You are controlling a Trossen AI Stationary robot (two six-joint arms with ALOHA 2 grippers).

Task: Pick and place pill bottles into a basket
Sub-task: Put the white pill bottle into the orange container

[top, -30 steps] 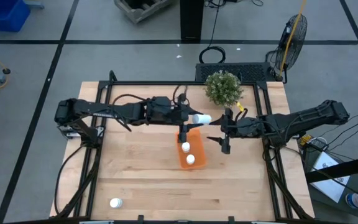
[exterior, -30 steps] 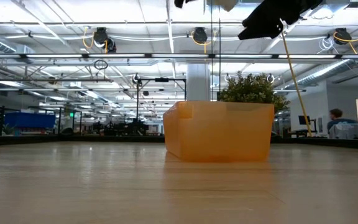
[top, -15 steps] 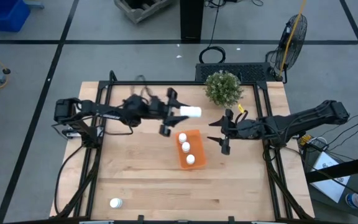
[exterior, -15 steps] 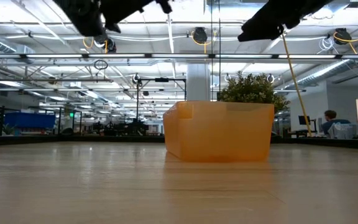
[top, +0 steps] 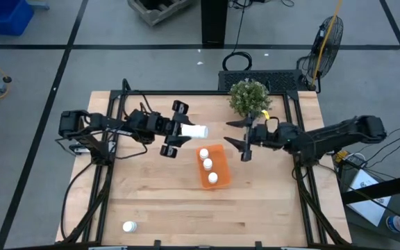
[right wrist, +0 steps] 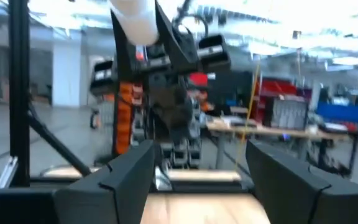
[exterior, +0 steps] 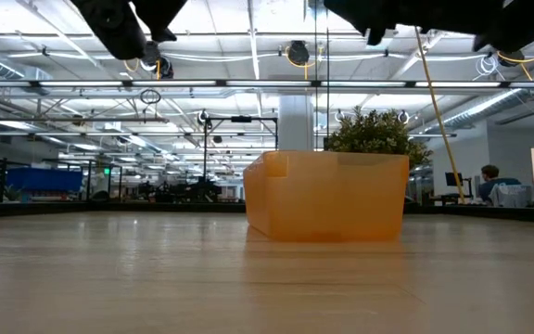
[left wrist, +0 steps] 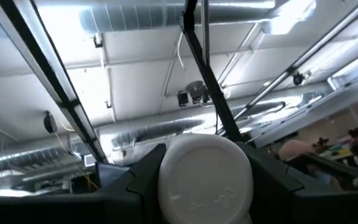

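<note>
My left gripper (top: 183,130) is shut on a white pill bottle (top: 196,130), high above the table, just left of the far end of the orange basket (top: 219,154). Three white bottles (top: 208,164) stand in the basket. One more bottle (top: 128,226) lies on the table near the front left corner. My right gripper (top: 242,139) is open and empty, raised to the right of the basket, pointing toward the held bottle, which shows in the right wrist view (right wrist: 134,18). My left gripper pinches the bottle's sides (left wrist: 166,186) between its two fingers (left wrist: 143,182). The fingers point toward the table's right and tip upward, lying along the bottle. The bottle's free end (top: 203,130) sticks out past them toward the right. The bottle is lifted clear.
A green bushy plant (top: 249,97) stands at the table's far edge, just behind my right gripper. In the low view the basket (exterior: 327,197) stands on the wood with the plant (exterior: 375,135) behind it. Bare wood lies at the table's front and left.
My left gripper has gone from over the basket's far end toward the table's left, tipping upward, still holding the bottle. My right gripper has moved toward the far edge and a little left, turning toward the held bottle.
</note>
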